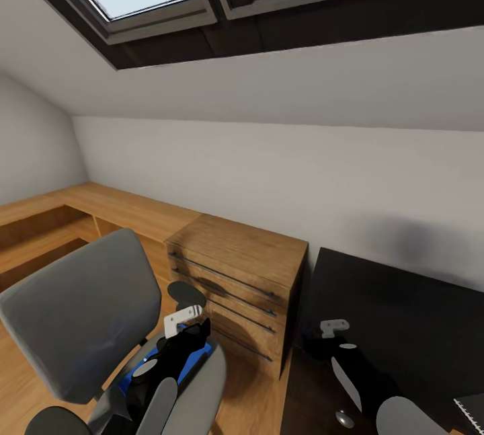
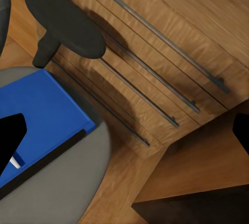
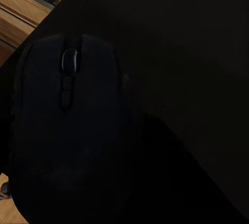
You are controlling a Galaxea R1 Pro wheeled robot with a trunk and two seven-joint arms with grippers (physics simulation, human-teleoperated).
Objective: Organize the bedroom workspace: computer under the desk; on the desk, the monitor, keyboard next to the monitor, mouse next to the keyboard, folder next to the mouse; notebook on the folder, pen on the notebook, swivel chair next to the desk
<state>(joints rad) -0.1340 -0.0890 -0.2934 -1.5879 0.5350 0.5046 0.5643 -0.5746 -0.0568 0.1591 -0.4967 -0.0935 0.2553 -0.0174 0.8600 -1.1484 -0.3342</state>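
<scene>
Folder (image 1: 195, 358) lies flat on the swivel chair (image 1: 74, 314) seat, on the side toward the oak drawer unit (image 1: 235, 287), with the chair's black armrest (image 2: 65, 22) standing between folder and drawers. Left pincer (image 1: 191, 337) hangs right over the folder; its dark fingertips show at the edges of the left wrist view, well apart, so it reads as wide with nothing in it.

Right pincer (image 1: 316, 347) sits over the black desk (image 1: 403, 314) edge nearest the drawers, holding the mouse (image 3: 67, 130) between its fingers. Its jaws are closed on the mouse; the view is dark.

Handling call on the folder: likely light, thin, stiff enough but smooth-faced, so it may slip. Lying flush on padding, there is no gap underneath. Best bet is pinching the corner or edge nearest the drawers, pressing into the cushion to get a finger under.
</scene>
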